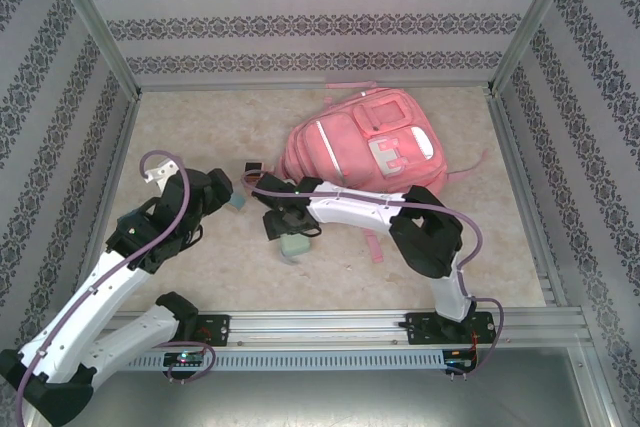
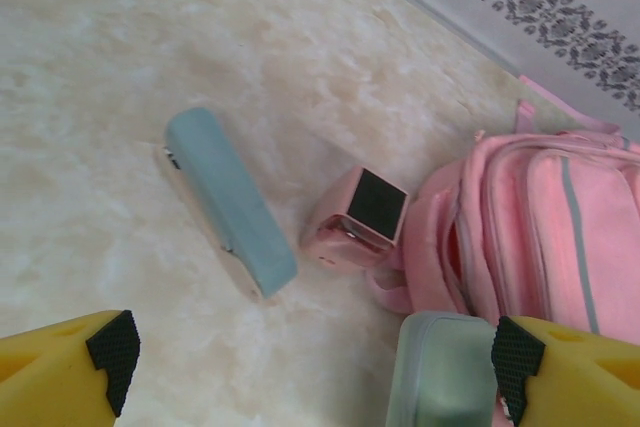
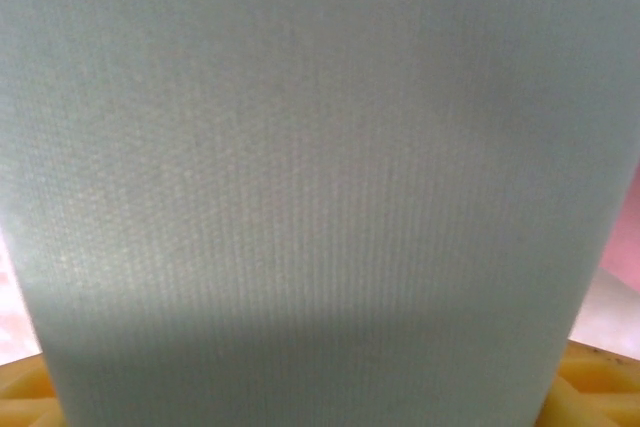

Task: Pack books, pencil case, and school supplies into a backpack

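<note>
The thing at the right jaws is a pale grey-green woven-fabric pouch (image 3: 320, 177), most likely the pencil case. It sits right in front of the right gripper (image 1: 287, 225), low over the marbled beige tabletop (image 2: 150, 47), in front of the large pink fabric backpack (image 1: 350, 147) and a little to its left. In the right wrist view its cloth face spans the gap from one yellow finger (image 3: 602, 392) to the other. The pictures do not settle whether the jaws are pressing on it or merely standing at its sides, so I cannot tell if it is clamped. The weave looks soft and matte, so I judge it light, not slippery and not fragile. It is liable to sag or fold if taken by one end. A hold across its middle, squeezing the two broad faces, should carry it most steadily. The left gripper (image 2: 312, 357) hangs wide apart and empty, with its black pads (image 2: 112, 345) well clear of everything below. Beneath it a light teal oblong case (image 2: 230, 202) lies flat on the table. Just beside that a shiny pink cube-like box (image 2: 358, 217) with a dark top face stands touching or nearly touching the backpack's edge. The box looks rigid and glossy, so it may slip unless pinched squarely on two opposite walls. The teal case looks stiff and should be taken across its narrow width. The backpack is limp cloth, and I cannot make out an open mouth from here.
</note>
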`<state>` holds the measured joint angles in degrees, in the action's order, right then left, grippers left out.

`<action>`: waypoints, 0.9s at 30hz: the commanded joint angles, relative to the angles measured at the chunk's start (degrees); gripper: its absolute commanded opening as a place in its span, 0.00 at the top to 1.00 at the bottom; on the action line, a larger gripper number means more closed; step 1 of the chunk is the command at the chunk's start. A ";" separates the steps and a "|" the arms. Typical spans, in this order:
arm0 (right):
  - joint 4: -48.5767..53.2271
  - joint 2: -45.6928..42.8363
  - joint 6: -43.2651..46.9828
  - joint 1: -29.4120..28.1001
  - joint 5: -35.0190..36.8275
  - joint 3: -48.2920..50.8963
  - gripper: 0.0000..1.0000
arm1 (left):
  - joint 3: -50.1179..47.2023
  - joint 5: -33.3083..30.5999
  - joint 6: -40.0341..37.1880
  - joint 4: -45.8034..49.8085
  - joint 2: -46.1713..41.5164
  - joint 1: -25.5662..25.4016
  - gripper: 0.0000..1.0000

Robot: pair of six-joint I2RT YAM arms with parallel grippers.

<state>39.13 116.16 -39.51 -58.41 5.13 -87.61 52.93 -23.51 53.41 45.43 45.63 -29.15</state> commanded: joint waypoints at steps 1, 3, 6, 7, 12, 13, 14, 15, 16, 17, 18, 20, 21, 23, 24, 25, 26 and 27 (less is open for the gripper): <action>2.71 2.59 1.89 -0.56 -0.42 -3.80 0.18 | -1.15 -1.13 1.71 4.43 -0.98 0.40 0.07; 3.37 2.70 2.56 -0.56 -0.20 -4.73 0.13 | -1.33 0.42 1.80 5.20 -1.07 0.41 0.07; 4.88 1.17 2.81 -0.48 1.87 -5.37 0.08 | -1.55 3.27 1.21 5.29 -0.98 0.41 0.08; 5.26 0.37 3.09 -0.39 2.63 -5.39 0.07 | -1.71 3.95 1.17 5.34 -0.89 0.41 0.08; 5.04 -4.70 7.02 0.79 5.18 -4.21 0.11 | -3.42 8.90 1.61 3.86 0.49 0.41 0.08; 5.03 -5.70 8.25 1.36 5.45 -4.02 0.12 | -3.99 10.11 1.77 3.25 0.80 0.41 0.09; 5.27 -6.46 9.07 1.90 5.78 -4.10 0.12 | -4.50 10.83 2.08 2.67 1.03 0.40 0.10; 5.75 -7.24 9.94 2.75 6.46 -4.18 0.14 | -5.19 11.75 2.54 1.91 1.28 0.35 0.11; 6.17 -7.96 10.76 3.75 7.25 -4.14 0.15 | -6.03 12.88 3.00 0.82 1.62 0.34 0.12; 6.22 -8.53 11.47 4.58 7.84 -3.94 0.17 | -6.78 13.94 3.50 -0.42 1.95 0.31 0.13; 6.20 -8.98 12.51 5.78 8.33 -3.85 0.18 | -7.87 15.37 4.48 -2.09 2.45 0.31 0.14; 6.25 -8.96 14.58 8.09 8.77 -4.29 0.21 | -10.03 18.18 6.32 -5.66 3.61 0.22 0.17; 6.56 -8.48 15.82 9.44 8.47 -4.93 0.23 | -11.10 19.40 7.48 -7.29 4.45 0.11 0.19; 7.41 -6.88 17.78 11.75 7.92 -6.74 0.25 | -13.19 21.28 9.27 -10.89 5.84 -0.48 0.21; 8.14 -5.71 18.81 12.93 7.29 -7.83 0.25 | -14.22 22.25 10.04 -12.94 6.56 -0.75 0.23; 8.80 -4.49 19.79 14.02 6.79 -8.93 0.27 | -15.31 23.08 10.77 -15.12 7.28 -1.15 0.25; 9.42 -3.56 20.26 14.79 6.90 -9.76 0.29 | -16.16 23.60 11.35 -16.93 7.84 -1.55 0.25; 9.78 -2.63 21.18 15.65 6.71 -10.41 0.30 | -17.01 24.10 12.07 -18.89 8.61 -2.15 0.25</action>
<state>45.67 110.65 -22.68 -44.05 11.20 -95.70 37.43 -3.03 61.67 34.89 53.28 -29.98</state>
